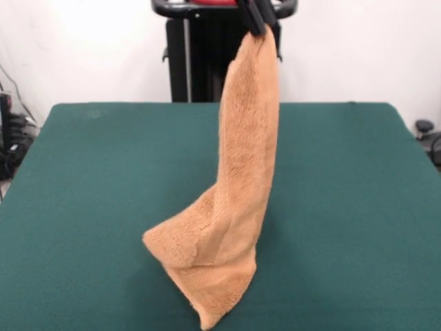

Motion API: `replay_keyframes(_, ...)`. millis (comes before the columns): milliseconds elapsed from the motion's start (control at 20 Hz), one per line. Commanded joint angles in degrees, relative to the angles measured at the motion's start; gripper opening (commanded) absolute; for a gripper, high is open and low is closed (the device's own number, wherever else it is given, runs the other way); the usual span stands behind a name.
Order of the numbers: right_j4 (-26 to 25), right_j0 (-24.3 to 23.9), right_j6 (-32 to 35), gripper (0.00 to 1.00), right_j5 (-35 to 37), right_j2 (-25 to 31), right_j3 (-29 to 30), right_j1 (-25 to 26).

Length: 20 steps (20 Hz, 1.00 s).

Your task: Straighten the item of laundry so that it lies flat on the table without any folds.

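Note:
The orange-tan towel (241, 179) hangs in a long narrow drape from my gripper (259, 21) at the top of the front view. The gripper is shut on the towel's top corner. Only its black fingers (252, 15) show at the picture's top edge. The towel's lower part rests on the green table (89, 207) near the front edge, bunched and folded, with a woven band showing. I cannot see the tag.
The robot's black pedestal (200, 62) stands behind the table's far edge. Cables and dark equipment (10, 138) sit off the table's left side, and a dark object (428, 138) off its right side.

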Motion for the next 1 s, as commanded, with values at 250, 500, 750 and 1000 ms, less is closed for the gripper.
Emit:
replay_keyframes(250, 0.6, 1.8, 2.2, 0.0, -12.9, 6.9, 12.1, 8.3)
replay_keyframes(500, 0.6, 1.7, 2.9, 0.0, -16.5, 7.6, 13.3, 9.6)
replay_keyframes(750, 1.6, 1.9, 4.6, 0.0, -19.8, 8.8, 14.7, 9.9)
replay_keyframes(1000, 3.4, 1.4, 5.2, 0.0, -25.5, 12.0, 17.1, 10.6)
